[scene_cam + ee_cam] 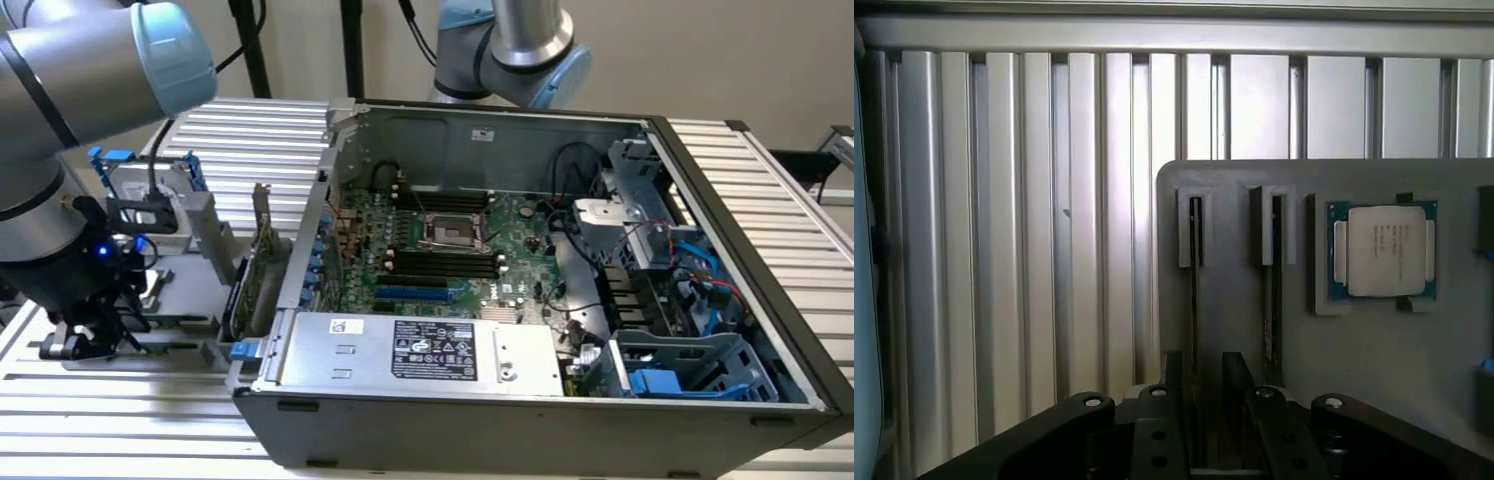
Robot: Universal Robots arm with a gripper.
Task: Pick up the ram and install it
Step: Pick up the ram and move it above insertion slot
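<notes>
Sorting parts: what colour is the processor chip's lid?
Silver with a blue-green rim; the processor chip shows best in wrist view.

Dark ram (1195, 300); silver, blue-edged processor (1382, 250); grey holder (1354, 360).

The bench (1004, 250) is ribbed aluminium profile with a satin finish. The holder tray (1374, 360) is matt grey plastic. The processor chip (1382, 250) has a smooth silver metal lid on a green board. The ram (1196, 290), seen edge-on, is dark and matt. The gripper (1202, 410) is black with a slight sheen. The computer case (534, 420) is bare grey sheet metal. Its power supply (320, 350) carries a printed label (434, 350). The robot arm (80, 70) is smooth silver metal with glossy light-blue caps (180, 50).
</notes>
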